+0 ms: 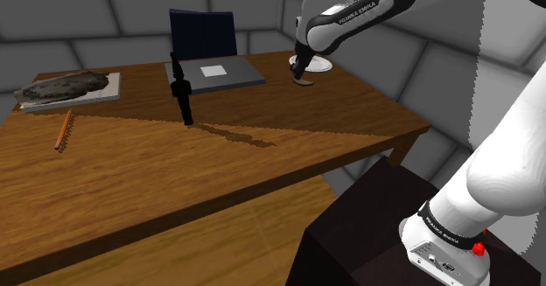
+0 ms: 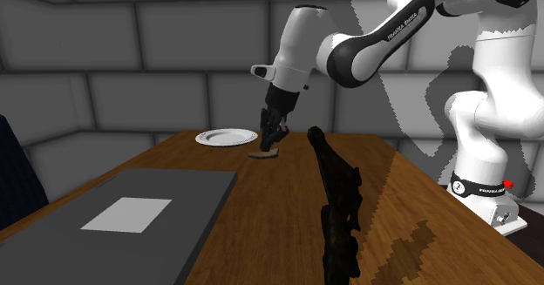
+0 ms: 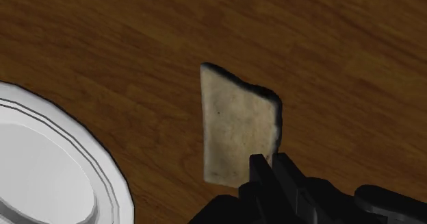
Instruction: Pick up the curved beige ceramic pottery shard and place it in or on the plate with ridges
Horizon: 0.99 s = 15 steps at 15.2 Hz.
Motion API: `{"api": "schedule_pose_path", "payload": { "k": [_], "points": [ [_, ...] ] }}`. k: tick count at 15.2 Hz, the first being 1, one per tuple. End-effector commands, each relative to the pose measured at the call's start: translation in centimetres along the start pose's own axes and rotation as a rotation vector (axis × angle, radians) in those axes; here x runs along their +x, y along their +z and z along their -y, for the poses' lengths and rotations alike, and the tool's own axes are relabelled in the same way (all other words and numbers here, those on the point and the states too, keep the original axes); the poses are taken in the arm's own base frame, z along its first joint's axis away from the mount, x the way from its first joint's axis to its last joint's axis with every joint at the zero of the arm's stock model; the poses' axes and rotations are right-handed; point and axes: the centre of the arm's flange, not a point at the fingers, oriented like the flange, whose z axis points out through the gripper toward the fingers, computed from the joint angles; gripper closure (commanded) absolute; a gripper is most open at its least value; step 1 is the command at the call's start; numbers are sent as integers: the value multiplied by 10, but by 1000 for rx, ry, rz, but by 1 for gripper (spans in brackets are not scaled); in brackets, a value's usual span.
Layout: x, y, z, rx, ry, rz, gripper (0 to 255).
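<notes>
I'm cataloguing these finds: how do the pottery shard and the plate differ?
The shard is beige, dark-edged, roughly rectangular; the plate is white, round, ridged. The shard is smaller than the plate. Both are at the same end of the wooden table.

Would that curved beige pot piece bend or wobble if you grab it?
The curved beige pottery shard looks hard-edged, so probably stiff, not bendy. Its curve may let it rock when nudged. Jagged dark edges hint it could chip if dropped.

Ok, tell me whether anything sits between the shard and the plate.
Nothing visible does. Only bare table lies between the shard, clasped in the hand, and the white plate beside it.
</notes>
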Motion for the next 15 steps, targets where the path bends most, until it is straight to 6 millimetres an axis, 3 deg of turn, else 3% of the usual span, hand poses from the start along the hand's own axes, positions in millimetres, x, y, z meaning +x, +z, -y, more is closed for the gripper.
{"api": "schedule_pose_path", "payload": {
  "k": [1,3,4,6,15],
  "points": [
    [2,-10,-3,0,0,1,255],
    [3,-9,-3,0,0,0,255],
    [3,-9,-3,0,0,0,0],
    [12,3,-59,237,14,174,0],
    [5,41,-51,243,14,178,0]
  ]
}}
